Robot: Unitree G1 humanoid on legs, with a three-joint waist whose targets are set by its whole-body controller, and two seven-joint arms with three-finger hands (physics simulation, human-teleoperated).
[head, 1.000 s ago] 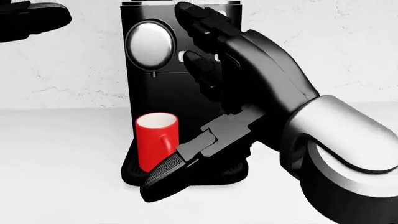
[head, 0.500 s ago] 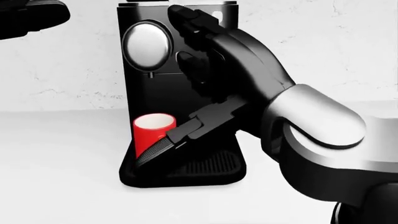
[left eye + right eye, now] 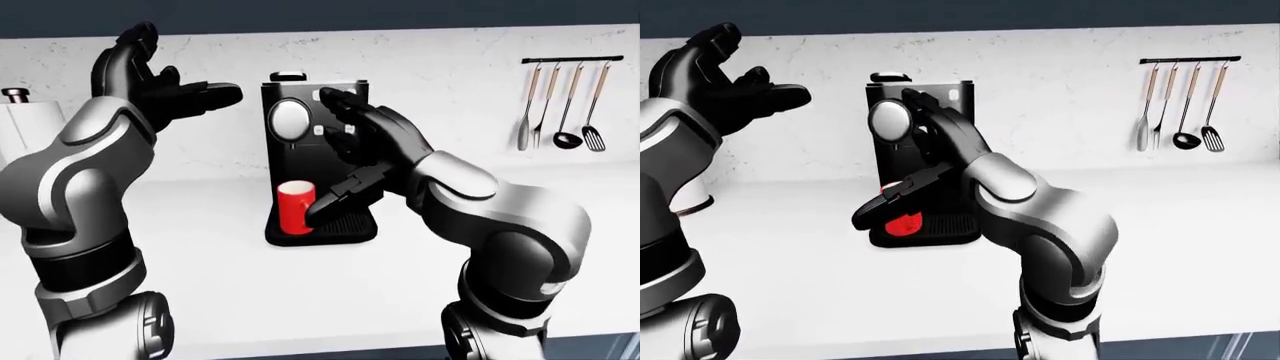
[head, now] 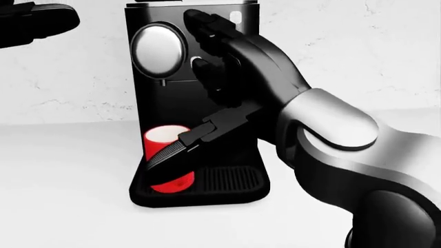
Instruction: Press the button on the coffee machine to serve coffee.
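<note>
The right hand (image 4: 227,67) reaches up in the middle of the head view, its fingers (image 4: 207,26) open and holding nothing. The two upper fingers lie over the upper right face of the coffee machine (image 4: 155,113), where small pale buttons (image 3: 321,94) show beside and between them in the left-eye view. Whether a fingertip touches a button cannot be told, since the hand hides that part of the panel. The thumb (image 4: 172,152) points down and left, crossing over the red cup (image 4: 160,139), which stands on the drip tray (image 4: 231,181) under the round chrome disc (image 4: 158,46).

The machine stands on the white desk (image 3: 200,262) against the wall, near the middle of the left-eye view.

The left hand (image 3: 165,90) is raised high at the left, apart from the machine, fingers open and empty.

Farther off, a white roll (image 3: 20,127) stands at the left edge of the left-eye view, and utensils (image 3: 565,105) hang from a rail on the wall at the right.

Compared with a second ago, the head view has shifted: the machine sits a little more to the left and its tray shows more fully. The right hand has moved up and left on the panel, and the thumb now covers more of the cup than before.
</note>
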